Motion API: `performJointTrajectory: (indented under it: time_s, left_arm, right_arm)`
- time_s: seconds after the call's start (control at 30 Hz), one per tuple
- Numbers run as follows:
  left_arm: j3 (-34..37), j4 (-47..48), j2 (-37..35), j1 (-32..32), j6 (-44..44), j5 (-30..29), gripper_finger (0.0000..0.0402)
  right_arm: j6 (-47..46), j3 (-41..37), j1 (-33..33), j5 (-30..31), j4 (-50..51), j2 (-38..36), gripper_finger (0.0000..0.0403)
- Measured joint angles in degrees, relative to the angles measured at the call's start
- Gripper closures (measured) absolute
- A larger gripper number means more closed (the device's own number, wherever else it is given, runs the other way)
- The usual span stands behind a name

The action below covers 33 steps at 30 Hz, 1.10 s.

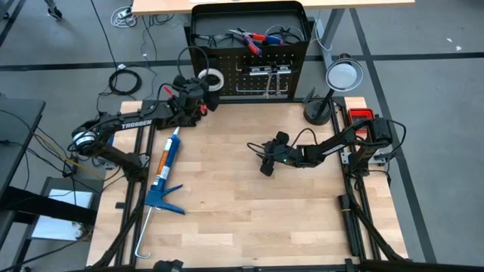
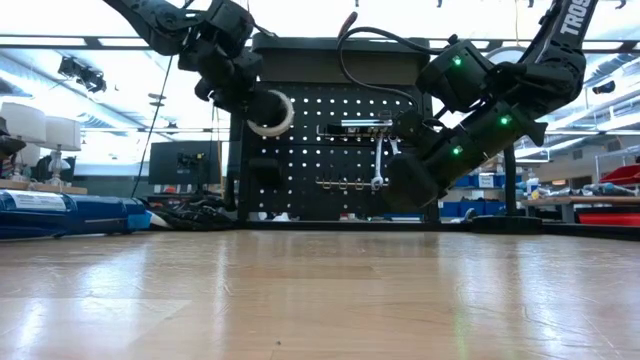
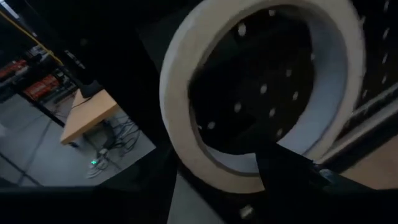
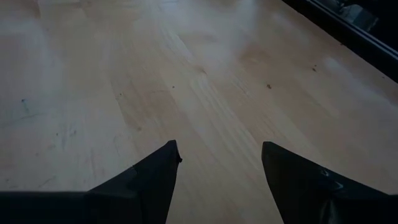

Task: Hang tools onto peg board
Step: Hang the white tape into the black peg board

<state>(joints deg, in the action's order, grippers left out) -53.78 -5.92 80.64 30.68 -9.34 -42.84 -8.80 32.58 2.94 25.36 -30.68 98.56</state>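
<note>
1. The blue caulking gun (image 1: 163, 170) lies flat on the left part of the bench (image 1: 249, 219), its long rod running toward the front edge; it sits below the left arm and well apart from the peg board (image 1: 253, 72).
2. A round lamp (image 1: 343, 75) on a black stand rises at the bench's back right corner, just beside the peg board's right end. A red object (image 1: 361, 115) lies near its base; what it is cannot be told.
3. The left hand (image 1: 198, 89) is up at the peg board's left end, part open and empty in front of one white tape roll (image 1: 211, 79). In the low view the roll (image 2: 270, 113) hangs against the perforated panel (image 2: 330, 150) at hook height. In the left wrist view the roll (image 3: 261, 93) fills the picture with the panel's holes showing through its centre; whether it rests on a hook cannot be told.
4. Two silver wrenches hang on the panel near the middle, under a silver bar-like item (image 2: 355, 126); the right arm partly hides this area in the low view.
5. One pair of red-handled pliers (image 1: 253, 39) lies in the box frame behind the panel, among dark cables.
6. The right hand (image 1: 268, 159) waits low over the middle of the bench, fingers (image 4: 149, 180) spread and empty, bare wood between them.
</note>
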Motion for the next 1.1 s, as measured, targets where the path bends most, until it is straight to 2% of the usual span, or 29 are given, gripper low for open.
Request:
performJointTrajectory:
  time_s: [0.43,0.8,1.1]
  left_arm:
    - [0.0,1.23,0.0,-0.13,-8.36,-5.18,0.0183]
    - [0.0,2.92,-3.75,-0.11,-3.96,-5.06,0.0179]
    - [-0.02,8.12,-4.94,-0.32,2.44,-0.54,0.0145]
  right_arm:
    - [-0.02,0.0,0.0,-0.04,-0.04,0.0,0.0162]
    - [0.0,0.0,0.02,-0.04,0.13,0.0,0.0162]
    - [0.0,0.03,-0.23,-0.04,0.39,0.0,0.0162]
